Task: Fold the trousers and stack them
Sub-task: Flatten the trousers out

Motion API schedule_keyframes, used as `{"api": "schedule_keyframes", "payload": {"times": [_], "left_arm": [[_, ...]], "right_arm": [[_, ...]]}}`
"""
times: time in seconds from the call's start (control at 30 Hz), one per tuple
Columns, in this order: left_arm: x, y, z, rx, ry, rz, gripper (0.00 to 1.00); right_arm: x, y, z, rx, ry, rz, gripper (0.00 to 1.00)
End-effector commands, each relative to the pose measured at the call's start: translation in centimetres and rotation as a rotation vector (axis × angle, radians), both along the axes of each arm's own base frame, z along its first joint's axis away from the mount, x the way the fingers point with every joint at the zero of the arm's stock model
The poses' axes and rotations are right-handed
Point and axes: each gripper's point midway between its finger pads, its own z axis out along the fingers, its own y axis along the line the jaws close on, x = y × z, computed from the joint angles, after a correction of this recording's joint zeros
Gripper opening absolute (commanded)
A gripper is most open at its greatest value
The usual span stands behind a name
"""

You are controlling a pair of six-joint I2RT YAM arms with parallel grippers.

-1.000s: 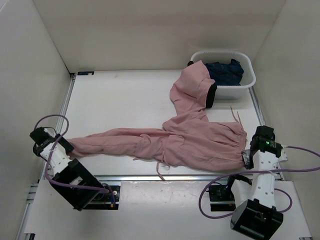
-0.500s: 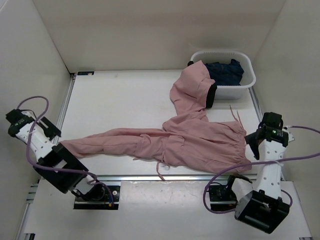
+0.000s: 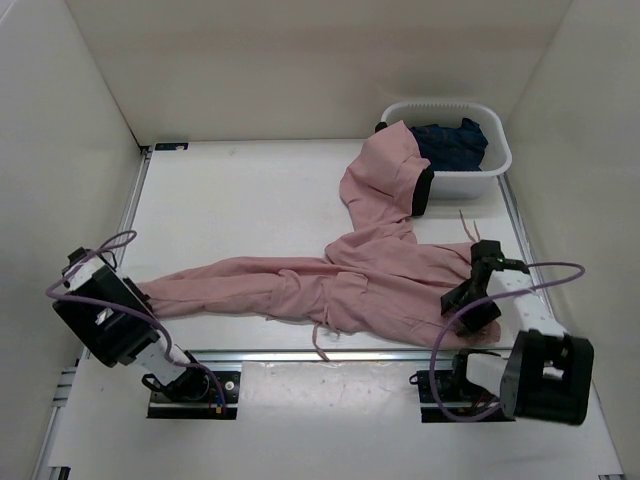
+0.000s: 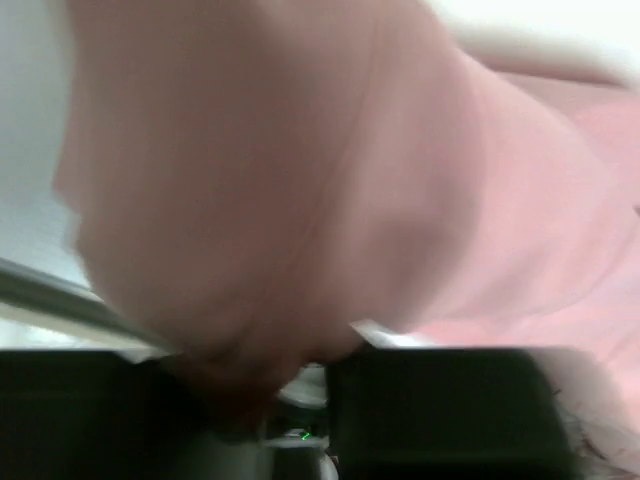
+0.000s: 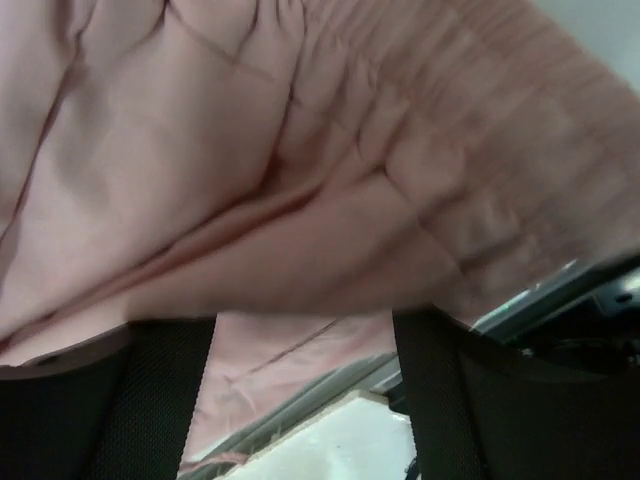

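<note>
The dusty-pink trousers lie spread on the table. One leg runs left and the other reaches up over the basket's edge. My left gripper sits at the end of the left leg. In the left wrist view, blurred pink cloth fills the frame and is pinched down between the dark jaws of the left gripper, which is shut on it. My right gripper is over the gathered waistband. The right gripper stands open, with a fold of the cloth draped across its fingertips.
A white basket stands at the back right with a dark navy garment inside and a black one at its near corner. A metal rail runs along the near table edge. White walls enclose the table.
The left arm swung back down to the leg end and its jaws went from open to shut on the cloth. The right arm moved left and inward onto the waistband.
</note>
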Motion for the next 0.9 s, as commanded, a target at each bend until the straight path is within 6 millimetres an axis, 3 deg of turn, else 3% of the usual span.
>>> {"api": "schedule_keyframes", "payload": {"times": [0.0,0.07,0.1,0.17,0.27,0.3,0.37,0.43,0.57,0.6,0.67,0.7,0.73,0.8,0.87], "left_arm": [[3.9,4.2,1.4,0.163,-0.12,-0.014,0.14],[5.6,6.0,3.1,0.218,-0.176,-0.013,0.14],[6.4,6.3,4.1,0.243,-0.203,-0.023,0.14],[8.3,7.9,7.1,0.327,-0.299,-0.023,0.14],[11.2,9.7,12.7,0.429,-0.438,-0.038,0.14],[12.5,10.2,15.5,0.473,-0.5,-0.051,0.14],[13.2,10.4,18.0,0.518,-0.551,-0.06,0.14],[13.2,10.4,19.3,0.556,-0.563,-0.06,0.14],[10.5,8.6,16.9,0.538,-0.511,-0.051,0.14],[8.5,7.6,14.7,0.529,-0.453,-0.039,0.14],[6.3,6.6,12.0,0.518,-0.378,-0.026,0.14],[3.9,5.9,9.5,0.516,-0.295,-0.012,0.14],[2.7,5.9,8.5,0.519,-0.255,0.004,0.15],[0.1,5.8,6.8,0.515,-0.183,0.052,0.15],[-0.2,6.1,6.8,0.511,-0.183,0.074,0.21]], "right_arm": [[1.5,-0.6,-1.2,-0.043,0.007,-0.047,0.59],[1.7,-1.0,-1.8,-0.063,0.036,-0.048,0.34],[1.9,-1.4,-1.7,-0.064,0.038,-0.062,0.13],[2.7,-1.9,-1.2,-0.067,0.023,-0.056,0.01],[5.5,-3.5,2.0,-0.105,-0.058,-0.044,0.0],[7.0,-4.1,3.9,-0.114,-0.105,-0.046,0.0],[8.0,-4.8,5.9,-0.136,-0.144,-0.032,0.0],[8.8,-4.9,7.7,-0.124,-0.19,-0.033,0.0],[7.0,-4.0,7.6,-0.078,-0.2,-0.031,0.0],[5.6,-3.9,6.9,-0.074,-0.179,-0.039,0.0],[4.0,-3.8,6.1,-0.064,-0.161,-0.051,0.0],[3.1,-3.8,5.4,-0.063,-0.143,-0.053,0.0],[1.7,-3.6,4.0,-0.037,-0.101,-0.078,0.0],[0.5,-3.0,3.0,0.005,-0.085,-0.081,0.0],[-0.2,-3.1,1.9,0.01,-0.065,-0.104,0.0]]}}
